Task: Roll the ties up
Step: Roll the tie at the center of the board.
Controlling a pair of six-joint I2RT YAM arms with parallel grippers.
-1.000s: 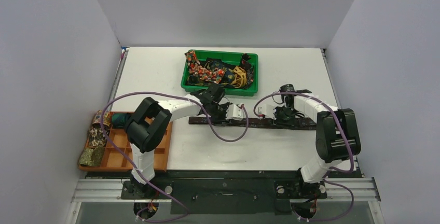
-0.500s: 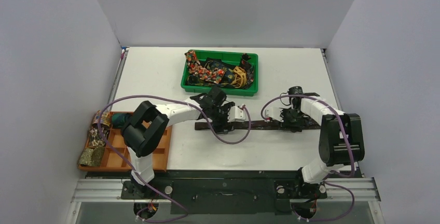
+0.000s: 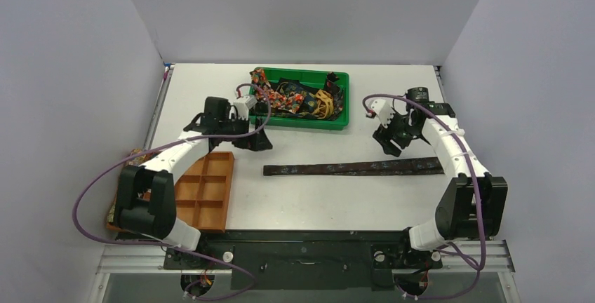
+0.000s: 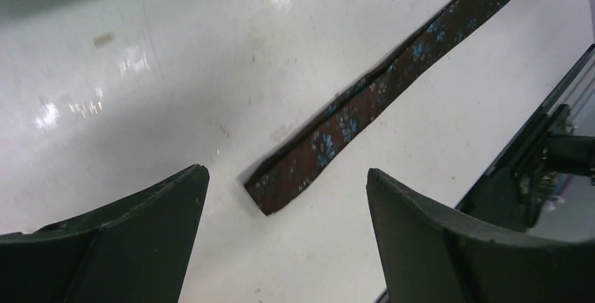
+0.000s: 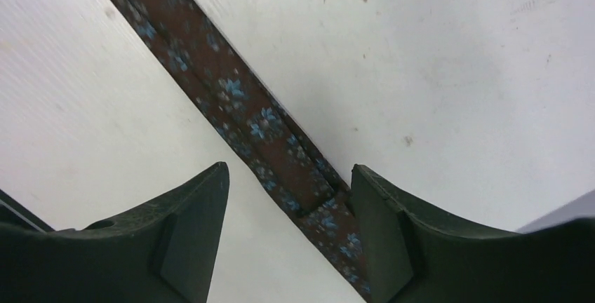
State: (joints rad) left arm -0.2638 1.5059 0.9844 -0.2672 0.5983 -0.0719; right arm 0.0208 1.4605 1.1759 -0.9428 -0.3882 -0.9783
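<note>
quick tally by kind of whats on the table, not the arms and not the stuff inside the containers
flat brown tie: 1
green bin: 1
orange tray: 1
total: 3

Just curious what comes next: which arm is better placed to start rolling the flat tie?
Probably left: the left hand, open, frames one end of the tie; the right hand hovers over a stretch showing no end.

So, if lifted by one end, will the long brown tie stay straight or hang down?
The brown tie lies thin and flat on the table, so it would probably droop limply. It looks like light fabric, likely easy to lift. Pushed, it may bunch rather than slide.
</note>
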